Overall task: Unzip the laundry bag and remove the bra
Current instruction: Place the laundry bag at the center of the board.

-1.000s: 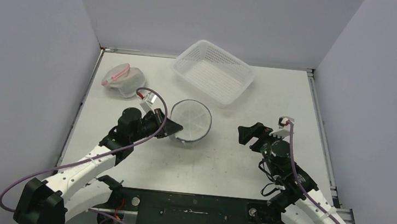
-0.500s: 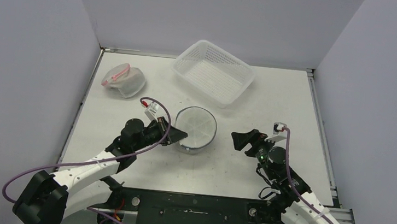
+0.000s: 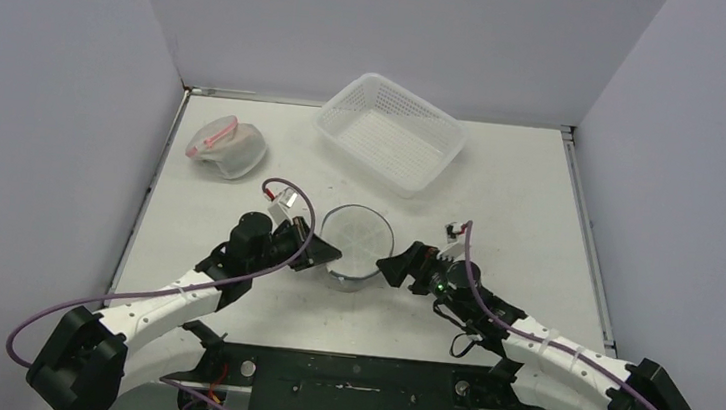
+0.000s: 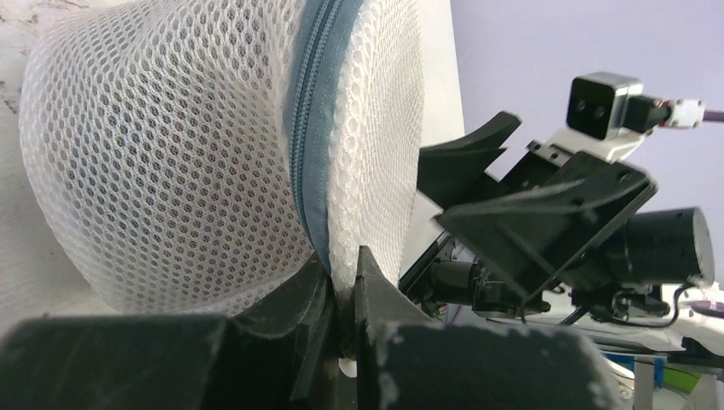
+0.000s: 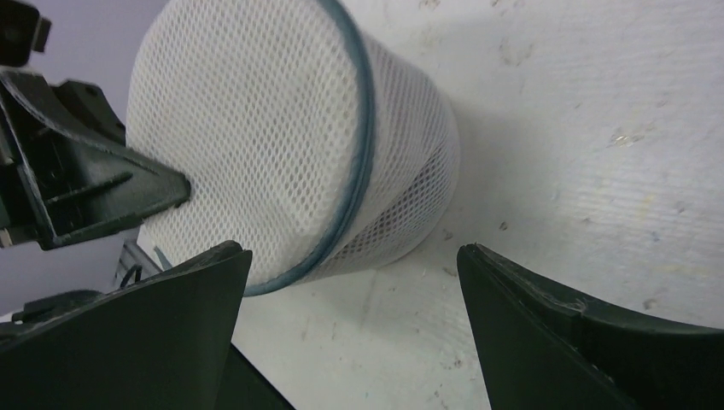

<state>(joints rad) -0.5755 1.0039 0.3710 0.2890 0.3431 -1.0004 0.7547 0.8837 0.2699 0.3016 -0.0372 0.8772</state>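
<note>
The laundry bag (image 3: 356, 240), a round drum of white mesh, sits near the middle of the counter (image 3: 510, 199), between the two hands. The left hand (image 4: 341, 278) is at the bag's 8 o'clock side. It is pressed together on a fold of the mesh right at the grey-blue zipper (image 4: 306, 137), up at the rim. The right hand (image 5: 352, 256) is at the bag's 4 o'clock side, spread wide, near the bag and touching nothing. The zipper runs up the side in the left wrist view and follows the round rim in the right wrist view. The slider I cannot find in any view. The bra is not visible; only a darker shade shows through the mesh.

I judge that the step in hand is to bring the right hand to the slider while the left one anchors the bag. To do it well, the left pinch should sit close beside the zipper, so that the mesh is tight and does not bunch in front of the slider. The right hand should first find the slider and then close on it alone, not on the mesh. It should pull along the line of the zipper, away from the left hand. The bag looks light and soft, so a pull off this line would probably only drag or tip it.
</note>
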